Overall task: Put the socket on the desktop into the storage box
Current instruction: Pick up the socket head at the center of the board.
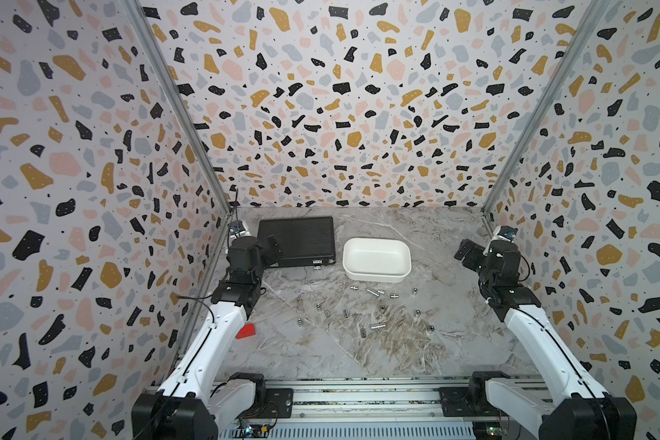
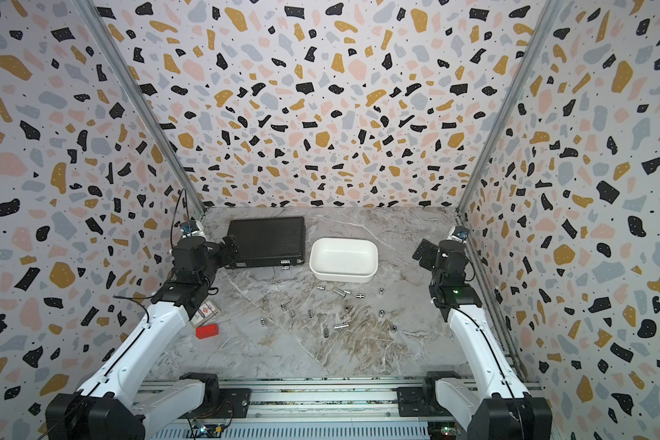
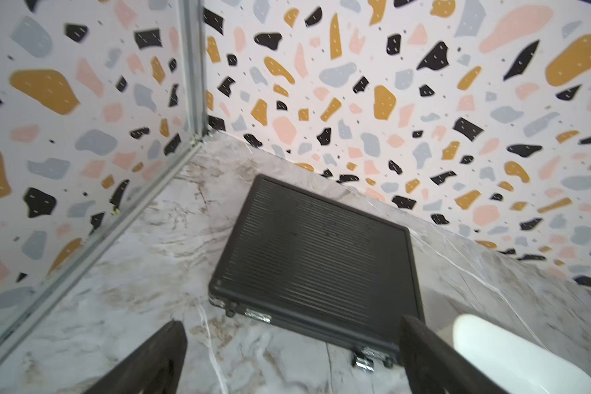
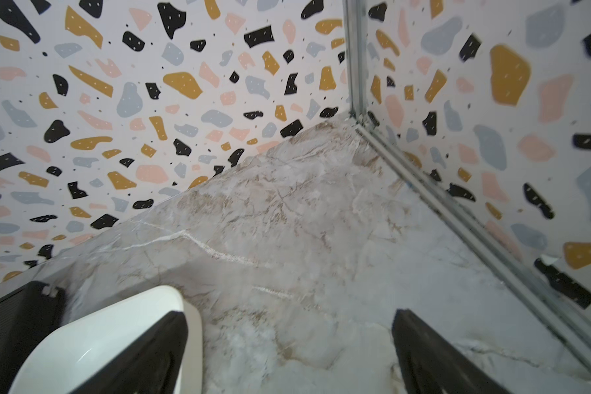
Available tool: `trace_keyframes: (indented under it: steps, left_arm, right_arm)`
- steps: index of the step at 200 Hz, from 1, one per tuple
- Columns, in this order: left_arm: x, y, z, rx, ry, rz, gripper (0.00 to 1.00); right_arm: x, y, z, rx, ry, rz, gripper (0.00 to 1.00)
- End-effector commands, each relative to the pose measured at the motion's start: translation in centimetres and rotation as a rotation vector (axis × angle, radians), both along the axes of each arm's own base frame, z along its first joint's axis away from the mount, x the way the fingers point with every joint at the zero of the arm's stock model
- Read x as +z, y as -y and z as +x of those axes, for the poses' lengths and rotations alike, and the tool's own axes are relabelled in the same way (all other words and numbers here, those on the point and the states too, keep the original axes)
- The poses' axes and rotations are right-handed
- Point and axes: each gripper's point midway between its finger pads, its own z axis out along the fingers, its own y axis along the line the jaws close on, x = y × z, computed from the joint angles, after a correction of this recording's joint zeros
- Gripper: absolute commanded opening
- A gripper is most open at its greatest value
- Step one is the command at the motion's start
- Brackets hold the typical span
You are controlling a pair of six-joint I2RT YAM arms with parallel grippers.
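Left gripper jaws spread wide, hovering by case left of box, right gripper jaws spread wide, well right of box, sockets scattered on desktop just in front of box, red block farther left.

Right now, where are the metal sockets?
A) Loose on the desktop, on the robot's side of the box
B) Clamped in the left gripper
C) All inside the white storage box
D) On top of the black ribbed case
A: in both top views the storage box is empty, and the sockets lie scattered on the desktop between the box and the robot's base.
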Motion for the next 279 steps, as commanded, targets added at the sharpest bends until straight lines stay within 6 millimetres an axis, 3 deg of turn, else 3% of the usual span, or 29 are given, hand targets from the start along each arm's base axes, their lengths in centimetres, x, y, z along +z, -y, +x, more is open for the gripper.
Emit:
trace_keyframes:
  steps: [1, 19, 51, 87, 116, 196, 279]
  left_arm:
    - [-1.3, 3.0, -1.9, -0.148, -0.143, -0.102, 1.0]
    - [-2.0, 5.1, -3.1, -0.265, -0.218, -0.144, 0.96]
    - [-3.4, 8.3, -5.5, -0.428, -0.324, -0.255, 0.93]
    - [-4.5, 11.4, -7.8, -0.539, -0.381, -0.321, 0.88]
    - [-5.3, 13.6, -9.3, -0.596, -0.391, -0.304, 0.88]
    - [-6.5, 19.2, -10.3, -0.735, -0.379, -0.333, 0.88]
    - [-7.7, 22.0, -11.5, -0.791, -0.406, -0.322, 0.88]
  right_arm:
    - [-1.0, -3.2, -2.2, 0.121, -0.095, 0.184, 0.99]
    - [-1.6, -4.6, -3.1, 0.196, -0.224, 0.203, 0.93]
    - [-3.8, -5.3, -5.1, 0.244, -0.442, 0.191, 0.87]
    - [-7.0, -6.3, -5.8, 0.289, -0.629, 0.189, 0.79]
    - [-8.5, -7.5, -5.5, 0.324, -0.71, 0.159, 0.77]
    - [-11.6, -10.6, -4.0, 0.406, -0.846, 0.117, 0.68]
    - [-14.8, -12.9, -2.8, 0.448, -0.951, 0.079, 0.57]
